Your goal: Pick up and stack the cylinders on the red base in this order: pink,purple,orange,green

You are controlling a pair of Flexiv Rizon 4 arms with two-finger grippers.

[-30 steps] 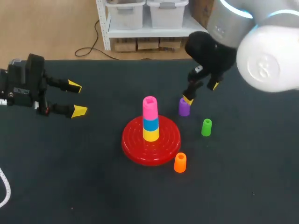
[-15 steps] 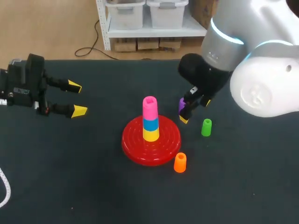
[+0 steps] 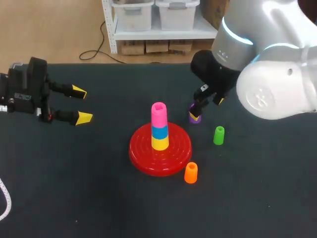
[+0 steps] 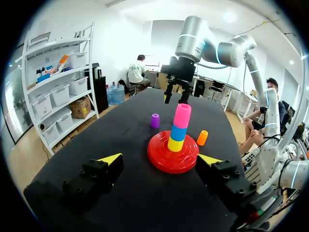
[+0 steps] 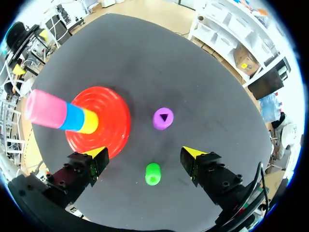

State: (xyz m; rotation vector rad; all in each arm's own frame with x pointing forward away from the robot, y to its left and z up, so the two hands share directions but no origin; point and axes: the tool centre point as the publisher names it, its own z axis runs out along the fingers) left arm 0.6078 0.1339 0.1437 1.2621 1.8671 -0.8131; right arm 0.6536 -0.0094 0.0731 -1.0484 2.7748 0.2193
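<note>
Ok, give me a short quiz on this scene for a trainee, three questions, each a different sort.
1. Which arm's gripper hangs above the purple cylinder?
2. True or false: the purple cylinder is already on the stack on the red base.
3. The top piece of the stack is: A the pink cylinder, B a black one, C a white one.

Key: 1 the right gripper, open; 2 false, it stands on the table beyond the base; 3 A.
</note>
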